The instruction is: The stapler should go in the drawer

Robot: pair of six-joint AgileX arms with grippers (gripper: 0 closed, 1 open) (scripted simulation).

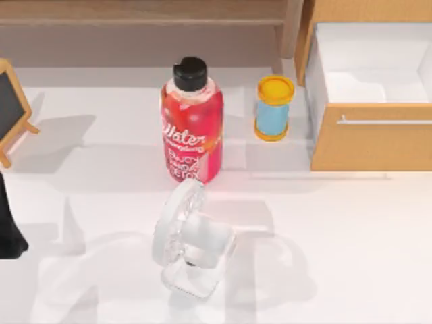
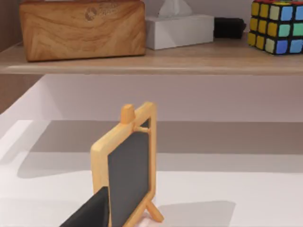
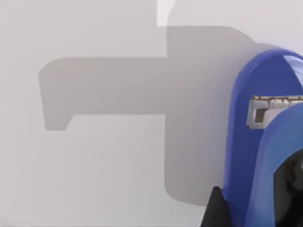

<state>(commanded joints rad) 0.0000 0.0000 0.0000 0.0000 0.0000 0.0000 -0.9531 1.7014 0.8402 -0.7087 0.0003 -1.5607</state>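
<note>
The drawer (image 1: 370, 138) stands pulled open at the worktop's (image 1: 337, 236) far right, its white inside bare, with a red water bottle (image 1: 192, 125), a blue-and-yellow spool (image 1: 273, 108) and a white fan (image 1: 189, 239) to its left. In the right wrist view the blue stapler (image 3: 258, 156) sits tight against the camera above the white surface, a dark fingertip (image 3: 215, 210) touching its edge, though I cannot tell whether the right hand is clamped on it. The left arm (image 1: 10, 229) is parked at the left edge beside a small chalkboard easel (image 2: 128, 170); its hand's opening cannot be told.

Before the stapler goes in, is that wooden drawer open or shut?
Open. The drawer is pulled out, its wood front and bar handle forward, with the white inside showing behind it.
</note>
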